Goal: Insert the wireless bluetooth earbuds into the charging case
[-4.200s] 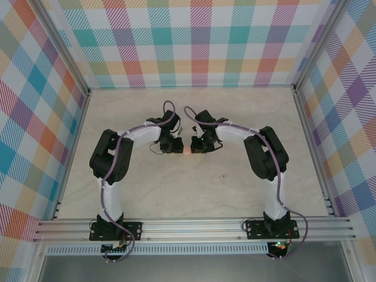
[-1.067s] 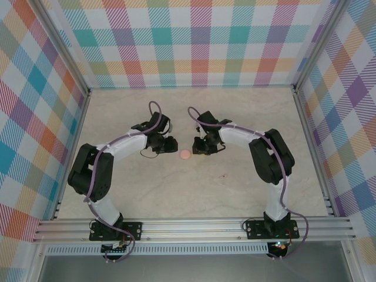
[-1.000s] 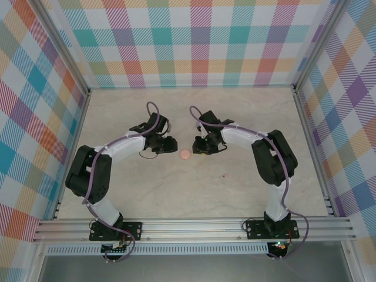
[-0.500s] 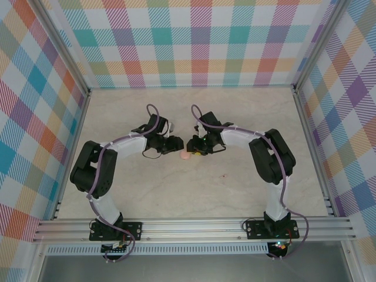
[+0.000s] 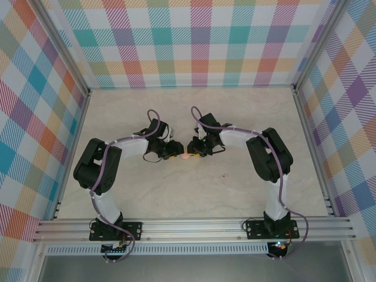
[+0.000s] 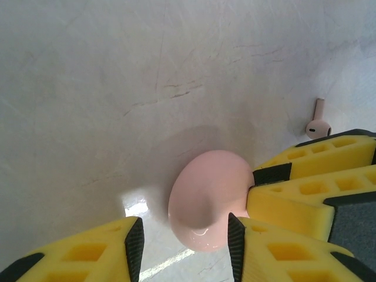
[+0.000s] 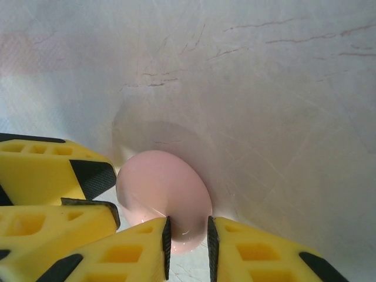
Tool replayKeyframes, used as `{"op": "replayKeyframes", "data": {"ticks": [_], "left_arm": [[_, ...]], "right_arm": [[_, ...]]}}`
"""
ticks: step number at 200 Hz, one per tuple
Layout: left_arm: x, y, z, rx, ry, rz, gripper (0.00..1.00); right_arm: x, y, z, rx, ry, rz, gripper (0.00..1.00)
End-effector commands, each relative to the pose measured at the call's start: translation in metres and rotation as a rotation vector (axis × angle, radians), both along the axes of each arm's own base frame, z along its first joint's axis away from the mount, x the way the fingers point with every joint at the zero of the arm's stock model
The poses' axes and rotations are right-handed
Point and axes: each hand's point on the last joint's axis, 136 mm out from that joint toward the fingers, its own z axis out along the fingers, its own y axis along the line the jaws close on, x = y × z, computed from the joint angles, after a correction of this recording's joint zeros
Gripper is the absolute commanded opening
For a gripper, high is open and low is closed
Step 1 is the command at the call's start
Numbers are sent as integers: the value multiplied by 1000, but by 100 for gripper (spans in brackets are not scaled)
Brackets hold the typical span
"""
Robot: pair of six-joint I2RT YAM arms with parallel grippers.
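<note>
Charging case (image 6: pixel 205 197), a pale pink rounded shell, lies on the worktop (image 6: pixel 117 88) close under both my wrist cameras. My left claw (image 6: pixel 185 235) is released: its fingers straddle the case, one pad against its side and the other clear of it. My right claw (image 7: pixel 188 235) faces it from the opposite side and looks clenched on the case's near edge, fingers almost together. Just past the right claw's fingers, one earbud (image 6: pixel 318 123) lies on bare worktop, apart from the case, stem pointing away. From above, both arms meet at the case mid-worktop.
</note>
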Motion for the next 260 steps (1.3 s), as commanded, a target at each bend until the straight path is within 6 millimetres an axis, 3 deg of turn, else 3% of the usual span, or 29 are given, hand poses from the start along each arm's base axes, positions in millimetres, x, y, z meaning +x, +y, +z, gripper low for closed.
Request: {"op": "replayKeyframes", "data": {"ticks": [1, 127, 205, 260], "left_arm": [[0, 1, -4, -43, 23, 22, 43], [4, -12, -20, -145, 66, 59, 35], [9, -26, -3, -290, 47, 83, 37], [8, -25, 1, -286, 41, 82, 37]], "right_arm": [[0, 2, -6, -3, 14, -2, 26], [-2, -2, -18, -26, 25, 4, 24], [-2, 2, -17, 5, 24, 6, 22], [0, 0, -15, 24, 30, -5, 22]]}}
